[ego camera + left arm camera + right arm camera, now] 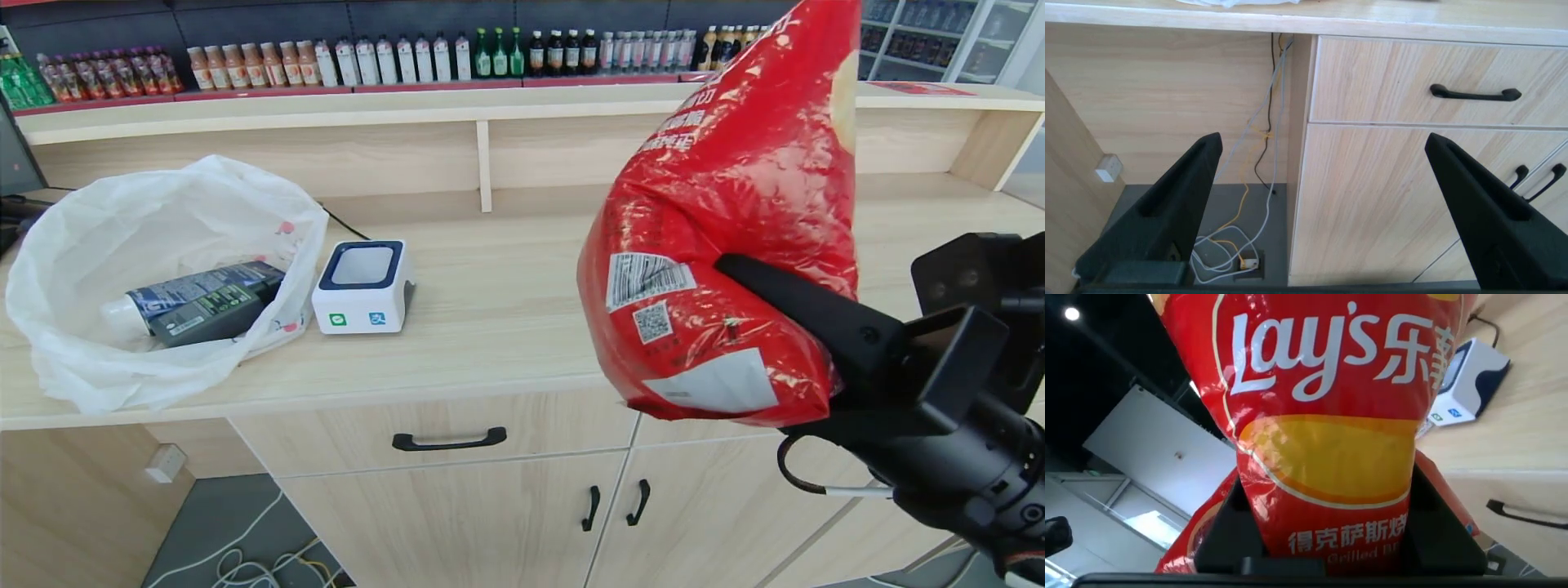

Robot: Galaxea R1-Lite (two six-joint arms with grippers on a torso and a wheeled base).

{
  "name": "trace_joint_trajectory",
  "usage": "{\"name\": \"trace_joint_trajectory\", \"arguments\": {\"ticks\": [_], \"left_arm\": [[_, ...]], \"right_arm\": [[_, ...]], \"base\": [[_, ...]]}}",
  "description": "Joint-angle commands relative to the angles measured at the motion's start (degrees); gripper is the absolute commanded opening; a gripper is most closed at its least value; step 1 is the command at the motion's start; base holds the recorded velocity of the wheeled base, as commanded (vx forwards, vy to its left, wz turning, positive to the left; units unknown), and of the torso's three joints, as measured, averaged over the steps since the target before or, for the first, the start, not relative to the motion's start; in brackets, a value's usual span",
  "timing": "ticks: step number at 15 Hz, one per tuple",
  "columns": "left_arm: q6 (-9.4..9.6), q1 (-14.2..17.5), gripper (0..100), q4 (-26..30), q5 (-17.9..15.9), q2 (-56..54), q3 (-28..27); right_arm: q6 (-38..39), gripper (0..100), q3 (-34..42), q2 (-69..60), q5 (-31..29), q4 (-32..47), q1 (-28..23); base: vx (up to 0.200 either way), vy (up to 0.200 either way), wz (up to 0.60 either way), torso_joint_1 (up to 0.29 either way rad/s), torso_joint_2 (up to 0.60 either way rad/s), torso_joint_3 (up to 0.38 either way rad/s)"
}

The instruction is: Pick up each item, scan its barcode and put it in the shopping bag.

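Note:
A red chip bag (727, 237) hangs in the air at the right, above the counter's front edge, with my right gripper (784, 286) shut on its lower part; its barcode (645, 278) faces the head camera. The right wrist view looks up along the same chip bag (1331, 433). A white barcode scanner (363, 286) stands on the counter, left of the bag. The white shopping bag (98, 237) lies open at the far left with a dark bottle (200, 302) inside. My left gripper (1323, 212) is open, low in front of the cabinet, holding nothing.
The wooden counter (506, 286) has a raised back shelf (482, 114) with rows of drink bottles (367, 61) behind it. Drawers and cabinet doors with black handles (449, 441) lie below. Loose cables (1241, 245) trail on the floor under the counter's open left section.

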Motion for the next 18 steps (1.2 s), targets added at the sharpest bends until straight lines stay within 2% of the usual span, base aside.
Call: {"name": "trace_joint_trajectory", "arguments": {"ticks": [1, 5, 9, 18], "left_arm": [[-0.03, 0.0, 100, 0.0, 0.0, 0.0, 0.0], [-0.03, 0.0, 100, 0.0, 0.0, 0.0, 0.0], [-0.03, 0.0, 100, 0.0, 0.0, 0.0, 0.0], [-0.03, 0.0, 100, 0.0, 0.0, 0.0, 0.0]], "right_arm": [[0.4, 0, 0.7, 1.1, 0.1, -0.1, 0.6], [1.6, 0, 3.4, 1.5, 0.1, -0.1, 0.9], [-4.0, 0, 10.2, 0.2, 0.1, -0.1, 1.4], [-4.1, 0, 7.5, 0.8, 0.1, -0.1, 1.2]], "base": [[0.000, 0.000, 0.00, 0.000, 0.00, 0.000], [0.000, 0.000, 0.00, 0.000, 0.00, 0.000], [0.000, 0.000, 0.00, 0.000, 0.00, 0.000], [0.000, 0.000, 0.00, 0.000, 0.00, 0.000]]}}
